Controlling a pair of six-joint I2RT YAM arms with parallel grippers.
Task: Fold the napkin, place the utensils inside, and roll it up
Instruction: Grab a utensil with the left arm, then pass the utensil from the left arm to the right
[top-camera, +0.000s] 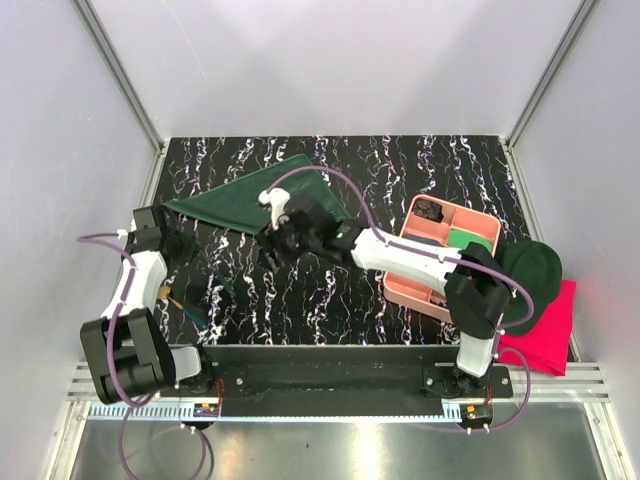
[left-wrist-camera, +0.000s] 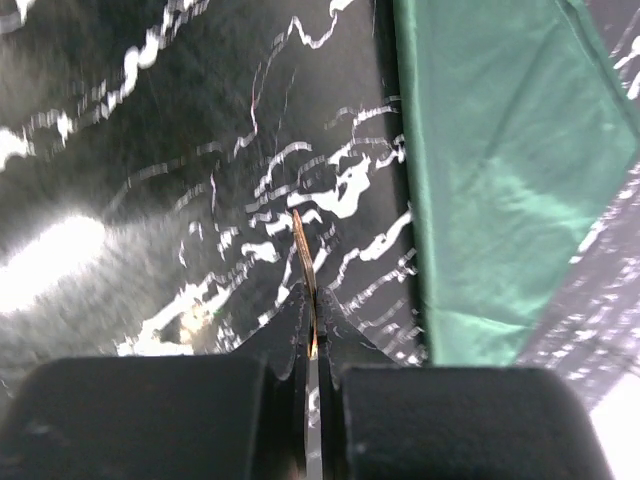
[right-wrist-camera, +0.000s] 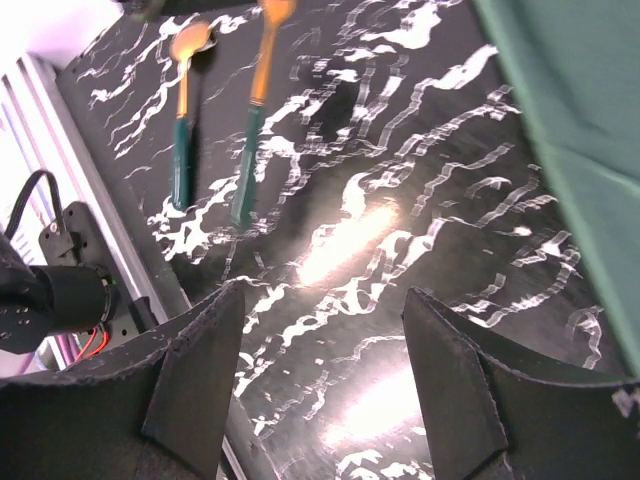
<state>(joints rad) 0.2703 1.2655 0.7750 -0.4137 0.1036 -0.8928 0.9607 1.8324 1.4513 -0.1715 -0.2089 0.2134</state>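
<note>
The dark green napkin (top-camera: 250, 200) lies folded into a triangle at the back left of the table; it also shows in the left wrist view (left-wrist-camera: 500, 180) and the right wrist view (right-wrist-camera: 580, 100). My left gripper (top-camera: 188, 247) (left-wrist-camera: 312, 300) is shut on a thin gold-orange utensil (left-wrist-camera: 304, 255), seen edge-on, just left of the napkin's edge. Two more utensils with green handles and orange ends (right-wrist-camera: 183, 110) (right-wrist-camera: 253, 110) lie side by side on the table near the front left (top-camera: 190, 305). My right gripper (top-camera: 272, 248) (right-wrist-camera: 320, 300) is open and empty above bare table, in front of the napkin.
A pink tray (top-camera: 420, 290) with small items and a bright green swatch (top-camera: 462, 240) stands at the right. A dark green cap (top-camera: 530, 270) and a pink-red cloth (top-camera: 550, 330) lie at the right front. White walls enclose the table.
</note>
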